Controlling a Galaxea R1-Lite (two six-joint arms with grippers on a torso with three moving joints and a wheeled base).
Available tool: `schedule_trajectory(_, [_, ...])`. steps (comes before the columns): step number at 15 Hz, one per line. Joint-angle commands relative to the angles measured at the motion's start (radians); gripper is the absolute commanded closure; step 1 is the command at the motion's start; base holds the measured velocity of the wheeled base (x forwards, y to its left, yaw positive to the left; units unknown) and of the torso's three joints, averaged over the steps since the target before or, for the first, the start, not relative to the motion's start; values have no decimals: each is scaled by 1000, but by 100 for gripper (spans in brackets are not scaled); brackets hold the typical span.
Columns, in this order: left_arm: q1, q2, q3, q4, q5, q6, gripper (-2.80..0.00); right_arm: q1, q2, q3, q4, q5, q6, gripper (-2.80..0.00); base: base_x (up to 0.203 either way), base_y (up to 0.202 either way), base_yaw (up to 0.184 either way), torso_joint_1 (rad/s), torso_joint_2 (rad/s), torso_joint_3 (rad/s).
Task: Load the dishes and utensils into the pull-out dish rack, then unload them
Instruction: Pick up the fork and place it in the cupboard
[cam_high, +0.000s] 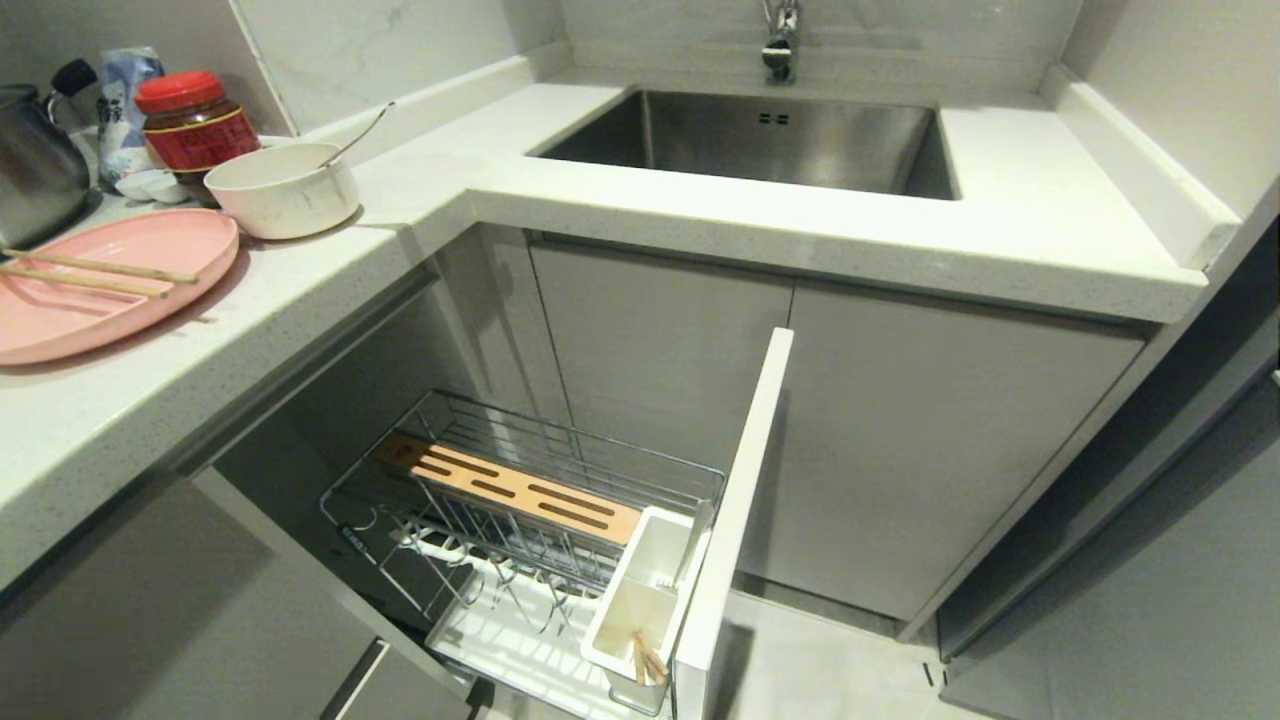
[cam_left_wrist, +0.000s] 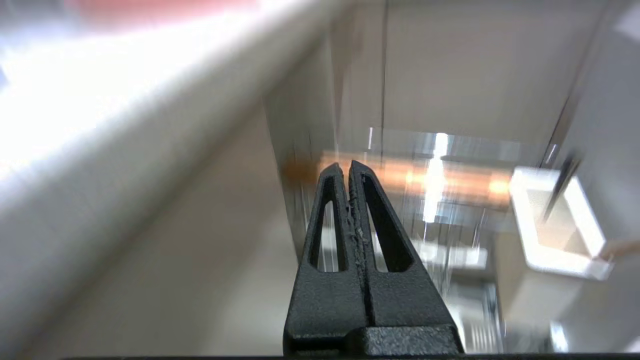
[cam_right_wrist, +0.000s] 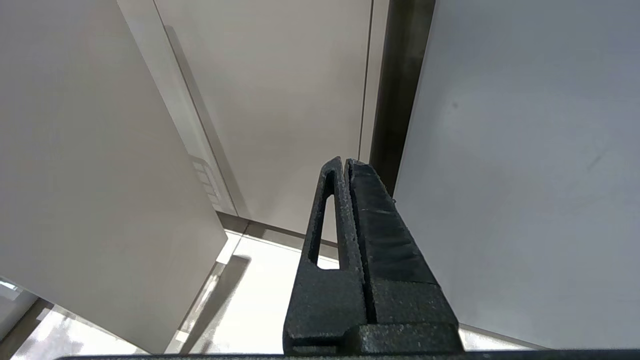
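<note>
Left gripper (cam_left_wrist: 346, 167) closed (empty), apparently above the blurred pull-out dish rack (cam_left_wrist: 450, 180).

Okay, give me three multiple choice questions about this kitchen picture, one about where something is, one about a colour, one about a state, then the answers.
1. Where do the chopsticks on the counter lie?
A. across the pink plate
B. in the sink
C. in the white bowl

2. What colour is the jar's lid?
A. blue
B. red
C. green

3. How does the pull-out dish rack stand?
A. pushed shut
B. pulled out, holding no dishes
C. pulled out, full of plates

Answers: 1 A, the sticks rest on the plate's surface. 2 B, the cap is red. 3 B, the wire basket is out and bare of dishes, with wooden sticks and a thin, dark utensil in its cutlery box.
</note>
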Motion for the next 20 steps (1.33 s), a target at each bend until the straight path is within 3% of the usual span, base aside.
schedule_trajectory(1, [0,16,-235,91,-38,9,0,0,1,26,-1,0,0,0,0,0,0,0,0,0])
schedule_trajectory(4, [3,136,-652,287,-85,14,0,0,0,27,-1,0,0,0,0,0,0,0,0,0])
schedule_trajectory(6, [-5,337,-965,373,-89,17,0,0,1,26,-1,0,0,0,0,0,0,0,0,0])
schedule_trajectory(8, [-19,565,-1200,438,-29,19,0,0,1,26,-1,0,0,0,0,0,0,0,0,0])
schedule_trajectory(10, [-26,740,-1330,476,43,1,0,0,1,26,-1,0,0,0,0,0,0,0,0,0])
schedule_trajectory(12, [-32,895,-1396,499,100,-82,0,0,1,26,-1,0,0,0,0,0,0,0,0,0])
schedule_trajectory(15, [-38,1108,-1487,537,233,-306,0,0,1,26,-1,0,0,0,0,0,0,0,0,0])
schedule_trajectory(16, [-38,1167,-1539,583,264,-391,0,0,1,26,-1,0,0,0,0,0,0,0,0,0])
schedule_trajectory(20, [-34,1317,-1744,899,313,-557,0,0,1,26,-1,0,0,0,0,0,0,0,0,0])
